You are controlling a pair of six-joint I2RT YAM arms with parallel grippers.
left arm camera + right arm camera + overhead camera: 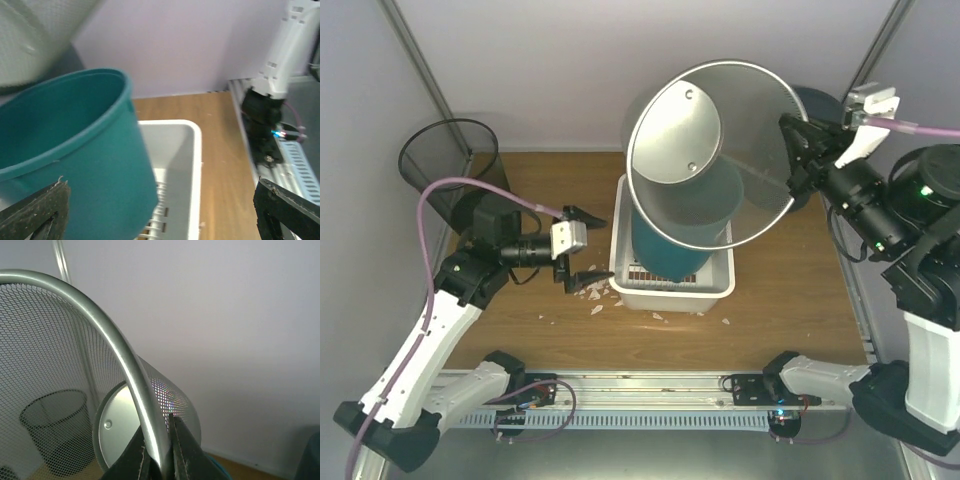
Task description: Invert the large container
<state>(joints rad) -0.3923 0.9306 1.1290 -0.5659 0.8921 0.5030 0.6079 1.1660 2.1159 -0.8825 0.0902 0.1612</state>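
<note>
The large silver mesh container [740, 140] hangs tilted in the air above the white basket [670, 292], its open mouth facing up toward the top camera and its solid base [675, 130] showing inside. My right gripper [790, 178] is shut on its metal rim [125, 365] at the right side; in the right wrist view the gripper [160, 460] pinches the rim between its fingers. My left gripper [588, 247] is open and empty just left of the basket. In the left wrist view the gripper [160, 215] faces a teal bucket, with the mesh container [30, 35] at the top left.
A teal bucket [665, 250] stands in the white basket [192, 150], under the mesh container; it also shows in the left wrist view [75, 150]. A black mesh bin [450, 160] stands at the back left. A dark blue container [820, 105] sits at the back right. White crumbs [597, 296] lie by the basket.
</note>
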